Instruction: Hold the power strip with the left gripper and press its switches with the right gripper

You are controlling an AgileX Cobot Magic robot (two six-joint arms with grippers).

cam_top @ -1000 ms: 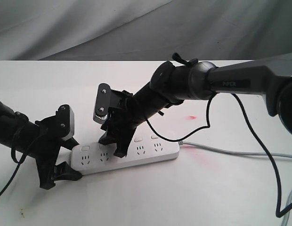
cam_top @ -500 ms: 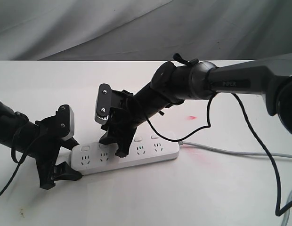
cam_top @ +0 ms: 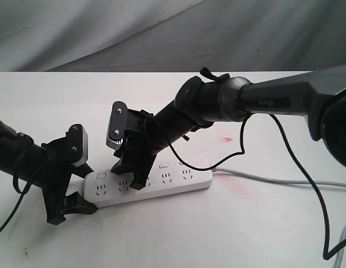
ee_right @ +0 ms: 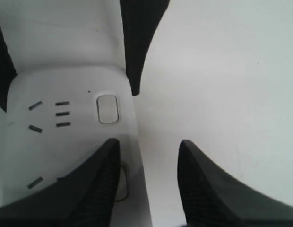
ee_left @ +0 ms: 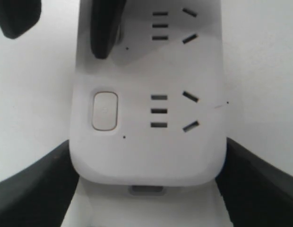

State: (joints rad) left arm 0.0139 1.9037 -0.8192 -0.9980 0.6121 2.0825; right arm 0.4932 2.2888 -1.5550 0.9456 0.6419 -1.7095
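The white power strip (cam_top: pixel 173 184) lies on the table, its grey cord (cam_top: pixel 273 180) running right. My left gripper (cam_top: pixel 83 188) is shut on the strip's left end, one black finger on each long side; in the left wrist view the left gripper (ee_left: pixel 147 144) clamps the rounded end of the power strip (ee_left: pixel 151 156), next to the end switch (ee_left: pixel 105 110). My right gripper (cam_top: pixel 130 174) is open and tilted down over the strip. One of its fingers (ee_right: pixel 97 189) rests over a switch (ee_right: pixel 122 184), partly hiding it. The right gripper (ee_right: pixel 149 144) has the strip's edge and bare table in its gap.
A grey cloth backdrop (cam_top: pixel 162 33) hangs behind the white table (cam_top: pixel 262 234). A red spot (cam_top: pixel 227 138) marks the table beyond the strip. A thin black cable (cam_top: pixel 246 142) loops down from the right arm. Two more switches (cam_top: pixel 163 165) show to the right of the right gripper.
The right gripper has shifted left along the strip, toward the left gripper. The left gripper and the strip have not moved.
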